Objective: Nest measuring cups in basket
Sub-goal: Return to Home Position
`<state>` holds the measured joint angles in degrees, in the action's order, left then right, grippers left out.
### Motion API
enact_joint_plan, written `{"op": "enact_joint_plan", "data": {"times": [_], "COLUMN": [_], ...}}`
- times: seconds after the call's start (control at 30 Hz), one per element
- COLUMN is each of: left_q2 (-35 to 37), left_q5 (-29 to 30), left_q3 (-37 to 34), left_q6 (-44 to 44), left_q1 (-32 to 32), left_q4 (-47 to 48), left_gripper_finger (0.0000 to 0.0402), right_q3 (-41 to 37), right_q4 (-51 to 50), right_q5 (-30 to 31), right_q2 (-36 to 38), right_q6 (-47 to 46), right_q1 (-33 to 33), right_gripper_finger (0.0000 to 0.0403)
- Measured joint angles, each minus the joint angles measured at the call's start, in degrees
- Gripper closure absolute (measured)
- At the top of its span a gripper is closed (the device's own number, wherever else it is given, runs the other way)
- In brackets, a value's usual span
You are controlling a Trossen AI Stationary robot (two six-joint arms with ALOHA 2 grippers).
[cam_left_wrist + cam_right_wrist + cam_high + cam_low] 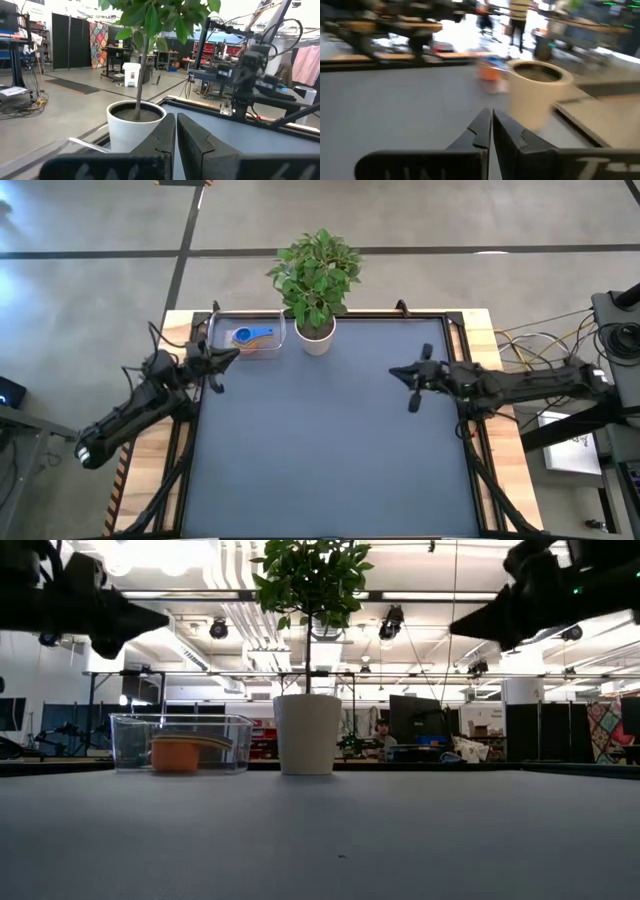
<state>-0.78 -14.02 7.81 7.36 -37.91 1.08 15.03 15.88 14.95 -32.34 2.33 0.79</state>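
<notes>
The clear basket (247, 338) sits at the table's far left, next to the plant pot. Inside it lies a nested stack of measuring cups (243, 336); a blue one shows on top with an orange handle sticking out. In the low view the basket (130, 740) shows an orange cup (175, 755) through its wall. The other colours are hidden or out of view. My left gripper (234, 358) hovers shut just near of the basket, above the table (155, 618). My right gripper (394, 372) hangs shut over the table's right half (462, 630). Both hold nothing.
A white pot (315, 338) with a leafy plant (316, 270) stands at the far edge, right of the basket, and also shows in the left wrist view (135, 125) and the right wrist view (540, 92). The dark table mat (330, 440) stretches toward the near edge.
</notes>
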Motion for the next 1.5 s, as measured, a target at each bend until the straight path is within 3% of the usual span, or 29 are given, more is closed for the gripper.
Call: {"op": "enact_joint_plan", "data": {"times": [0.17, 0.4, 0.5, 0.87, 1.1, 1.3, 1.4, 1.5], "left_q2": [0.6, 0.8, 0.8, 0.5, 0.0, 0.0, 0.0, 0.0], "left_q5": [0.0, -3.5, -3.9, -3.4, -3.1, -3.1, -3.1, -3.1], "left_q3": [-2.0, -3.7, -7.3, -6.9, -6.9, -6.8, -6.8, -6.8], "left_q6": [0.0, -1.9, -0.4, 5.1, 5.4, 5.4, 5.4, 5.4], "left_q1": [0.0, 0.0, 0.1, 0.7, 0.7, 0.7, 0.7, 0.7], "left_q4": [-3.1, -3.1, -6.8, -6.2, -6.2, -6.2, -6.2, -6.2], "left_gripper_finger": [0.0401, 0.0402, 0.0402, 0.0401, 0.0401, 0.0401, 0.0401, 0.0401], "right_q3": [3.7, -2.2, -5.9, -9.2, -11.6, -12.2, -12.2, -12.4], "right_q4": [-14.6, -10.5, -12.2, -13.0, -12.8, -12.6, -12.6, -12.9], "right_q5": [-2.6, -10.3, -11.0, -11.4, -16.4, -26.4, -25.2, -18.4], "right_q2": [16.1, 32.0, 32.2, 30.4, 30.8, 30.8, 30.8, 30.7], "right_q6": [-0.1, 4.0, 4.3, -0.2, 0.3, -0.8, -1.1, -6.3], "right_q1": [0.0, 0.0, 0.0, 0.0, 0.0, 0.0, 0.0, 0.0], "right_gripper_finger": [0.0394, 0.0394, 0.0394, 0.0394, 0.0394, 0.0394, 0.0394, 0.0394]}}
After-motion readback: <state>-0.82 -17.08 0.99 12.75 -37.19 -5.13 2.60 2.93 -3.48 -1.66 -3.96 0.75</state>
